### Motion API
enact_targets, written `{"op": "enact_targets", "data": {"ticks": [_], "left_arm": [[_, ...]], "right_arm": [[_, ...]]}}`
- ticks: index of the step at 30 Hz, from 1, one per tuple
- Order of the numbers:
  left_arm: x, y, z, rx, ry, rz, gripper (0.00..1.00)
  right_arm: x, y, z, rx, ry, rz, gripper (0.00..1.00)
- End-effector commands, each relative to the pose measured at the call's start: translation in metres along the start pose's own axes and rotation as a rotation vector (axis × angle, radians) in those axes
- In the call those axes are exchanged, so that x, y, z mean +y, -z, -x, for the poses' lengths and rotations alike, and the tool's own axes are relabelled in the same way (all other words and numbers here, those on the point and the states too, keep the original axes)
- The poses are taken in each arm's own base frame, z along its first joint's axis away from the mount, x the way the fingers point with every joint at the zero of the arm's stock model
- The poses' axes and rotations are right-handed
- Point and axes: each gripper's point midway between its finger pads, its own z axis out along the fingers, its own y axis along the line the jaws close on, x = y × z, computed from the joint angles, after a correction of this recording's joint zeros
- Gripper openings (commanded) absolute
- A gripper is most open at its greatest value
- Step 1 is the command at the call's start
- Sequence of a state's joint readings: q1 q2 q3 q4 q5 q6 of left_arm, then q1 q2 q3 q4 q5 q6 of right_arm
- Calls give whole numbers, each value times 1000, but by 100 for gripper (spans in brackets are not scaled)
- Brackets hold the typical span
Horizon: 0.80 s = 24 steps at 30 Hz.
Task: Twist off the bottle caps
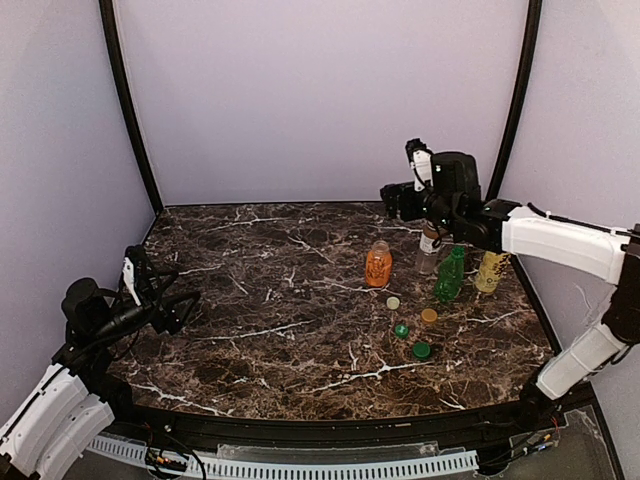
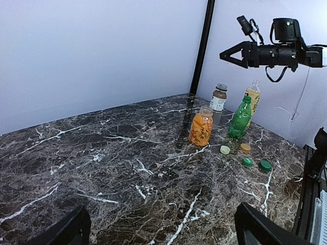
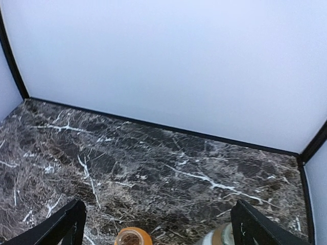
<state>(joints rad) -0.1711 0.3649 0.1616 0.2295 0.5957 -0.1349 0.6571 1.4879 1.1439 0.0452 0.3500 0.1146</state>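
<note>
Several bottles stand upright at the right of the marble table (image 1: 280, 300): a squat orange one (image 1: 378, 264), a clear one with a white label (image 1: 430, 245), a green one (image 1: 449, 275) and a pale yellow one (image 1: 490, 270). Several loose caps lie in front of them, among them a pale cap (image 1: 393, 302), an orange cap (image 1: 429, 315) and a green cap (image 1: 421, 350). My right gripper (image 1: 393, 200) hangs open above the bottles, holding nothing. Its wrist view shows the orange bottle's open mouth (image 3: 133, 237) and the clear bottle's top (image 3: 217, 237) below the fingers. My left gripper (image 1: 183, 303) is open, low at the far left.
The left wrist view shows the bottles (image 2: 201, 126) and caps (image 2: 247, 162) far across the table, with the right gripper (image 2: 227, 54) high above them. Pale walls and two black corner posts (image 1: 125, 100) enclose the table.
</note>
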Motion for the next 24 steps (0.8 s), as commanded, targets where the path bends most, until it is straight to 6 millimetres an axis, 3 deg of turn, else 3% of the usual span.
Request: {"op": "enact_targets", "data": {"ticks": [1, 7, 9, 12, 15, 18, 20, 24], "left_arm": [[7, 2, -2, -2, -17, 35, 99], [11, 5, 1, -11, -29, 56, 99], [14, 6, 2, -15, -33, 68, 99], [23, 8, 1, -14, -23, 112, 99], [41, 12, -5, 6, -12, 211, 99], [73, 22, -11, 33, -30, 397, 99], [90, 30, -16, 56, -39, 496, 99], [108, 39, -22, 87, -34, 598, 99]], "right_arm": [[-69, 44, 8, 59, -66, -197, 98], [-152, 121, -13, 99, -160, -416, 99], [-168, 154, -17, 53, -188, -457, 99], [-175, 182, -41, 23, -213, -467, 99], [-167, 187, -77, 34, -210, -408, 99], [-161, 185, -113, 64, -221, -379, 99], [-163, 187, -128, 50, -247, -388, 99], [-168, 192, -142, -80, -329, -406, 99]]}}
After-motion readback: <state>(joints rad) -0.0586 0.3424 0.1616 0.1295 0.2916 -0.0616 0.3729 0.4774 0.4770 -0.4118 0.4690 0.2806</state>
